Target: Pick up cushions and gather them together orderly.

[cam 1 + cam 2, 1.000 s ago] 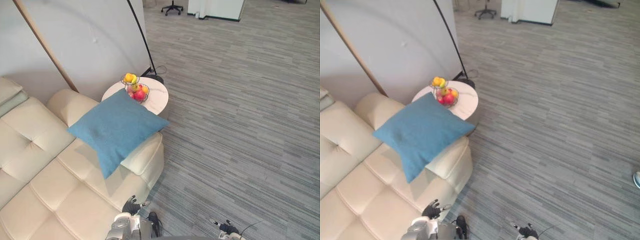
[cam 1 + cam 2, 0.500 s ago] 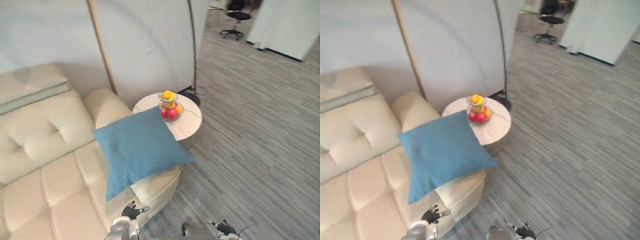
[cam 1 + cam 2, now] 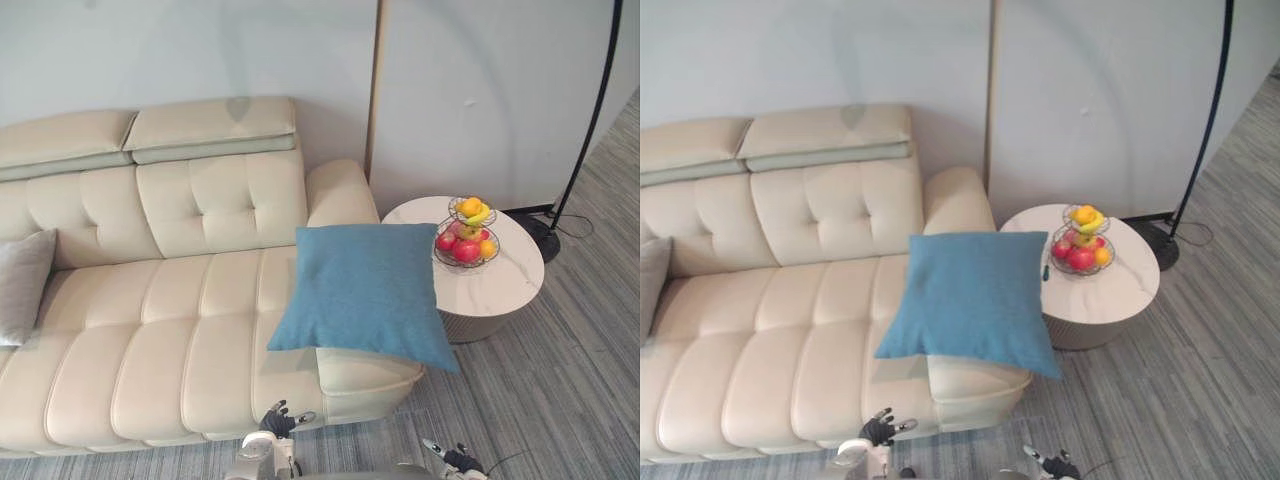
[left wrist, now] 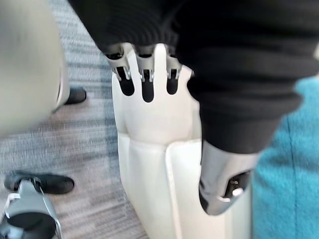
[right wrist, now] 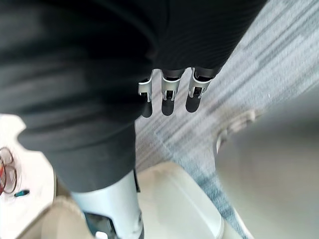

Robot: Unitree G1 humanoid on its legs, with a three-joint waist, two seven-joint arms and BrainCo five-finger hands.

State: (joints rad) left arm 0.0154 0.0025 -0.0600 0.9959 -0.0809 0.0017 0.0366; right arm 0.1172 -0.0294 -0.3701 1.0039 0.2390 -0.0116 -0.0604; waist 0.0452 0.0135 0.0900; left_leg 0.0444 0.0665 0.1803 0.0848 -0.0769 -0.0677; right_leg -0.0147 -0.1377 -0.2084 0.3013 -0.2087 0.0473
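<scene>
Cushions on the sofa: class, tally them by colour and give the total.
Blue cushion: 1
Grey cushion: 1
Total: 2

The blue cushion (image 3: 365, 290) is a plain teal-blue, without pattern. The grey cushion (image 3: 22, 285) is a plain light grey. The sofa (image 3: 150, 320) is cream, button-tufted on its back, with a pale grey-green band under the headrests. The table (image 3: 510, 290) is white with faint grey veining. The fruit (image 3: 462, 247) is red, orange and yellow. The floor (image 3: 570, 400) is grey carpet streaked with fine lighter and darker lines.
</scene>
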